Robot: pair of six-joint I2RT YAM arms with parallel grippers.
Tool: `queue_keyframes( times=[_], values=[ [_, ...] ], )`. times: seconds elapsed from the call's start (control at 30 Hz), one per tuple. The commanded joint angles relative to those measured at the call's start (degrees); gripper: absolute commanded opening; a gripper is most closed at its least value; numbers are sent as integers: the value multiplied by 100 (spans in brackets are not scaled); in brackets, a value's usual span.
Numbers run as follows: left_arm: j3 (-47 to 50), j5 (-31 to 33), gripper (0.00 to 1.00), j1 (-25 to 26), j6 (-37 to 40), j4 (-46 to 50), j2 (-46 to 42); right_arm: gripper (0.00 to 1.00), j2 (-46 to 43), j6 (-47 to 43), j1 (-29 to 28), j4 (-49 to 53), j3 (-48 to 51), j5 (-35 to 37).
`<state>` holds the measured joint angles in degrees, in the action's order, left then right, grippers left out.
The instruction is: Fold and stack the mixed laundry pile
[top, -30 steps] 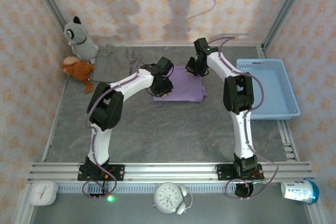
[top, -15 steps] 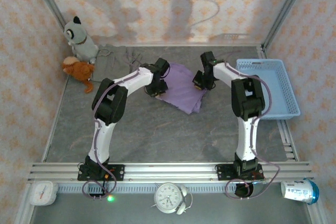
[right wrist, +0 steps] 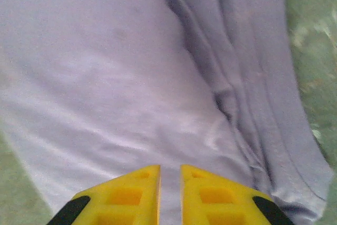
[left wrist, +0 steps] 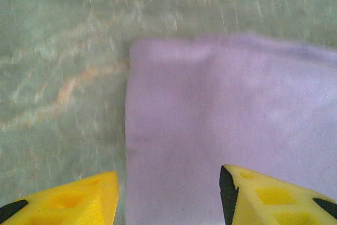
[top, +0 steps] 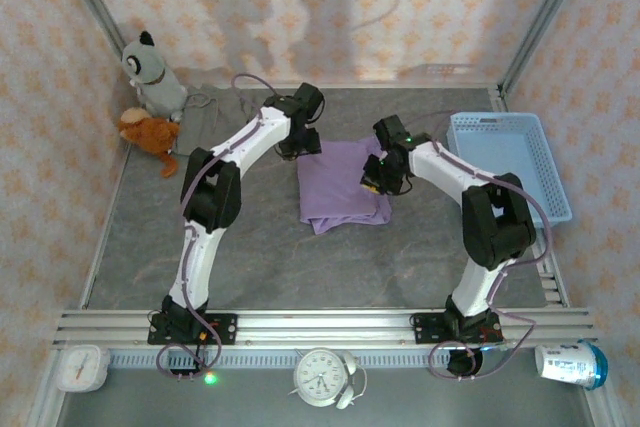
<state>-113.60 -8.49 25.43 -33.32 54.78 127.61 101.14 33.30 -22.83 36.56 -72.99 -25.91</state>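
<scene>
Right wrist: lavender garment (right wrist: 131, 77) soft, creased, folded.

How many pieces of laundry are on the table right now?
2. A purple cloth lies flat mid-table; a grey-brown cloth sits at the back left beside the stuffed toys, partly covered by the left arm.

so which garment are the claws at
The lavender garment, under the left claw and right claw; the taupe garment lies far left by the plush toys.
</scene>
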Motion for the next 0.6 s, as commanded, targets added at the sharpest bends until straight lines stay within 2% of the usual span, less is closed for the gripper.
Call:
queue_keyframes(
  times=[0.0,0.13,0.3,0.5,0.57],
  values=[
    [971,-219,51,293,-210,-63,-935,17,166,-186,-66,-10,-150,-258],
    [2494,-486,37,523,-878,-1047,-1530,17,332,-74,-115,-326,78,-314],
    [2908,-380,34,689,-1107,-1262,-1398,17,541,-97,-80,-351,232,-216],
    [2917,52,37,815,-1027,-914,-1712,40,-98,-408,-74,82,274,131],
    [3024,189,37,807,-985,-904,-1965,42,-309,-524,-76,271,363,266]
  ],
)
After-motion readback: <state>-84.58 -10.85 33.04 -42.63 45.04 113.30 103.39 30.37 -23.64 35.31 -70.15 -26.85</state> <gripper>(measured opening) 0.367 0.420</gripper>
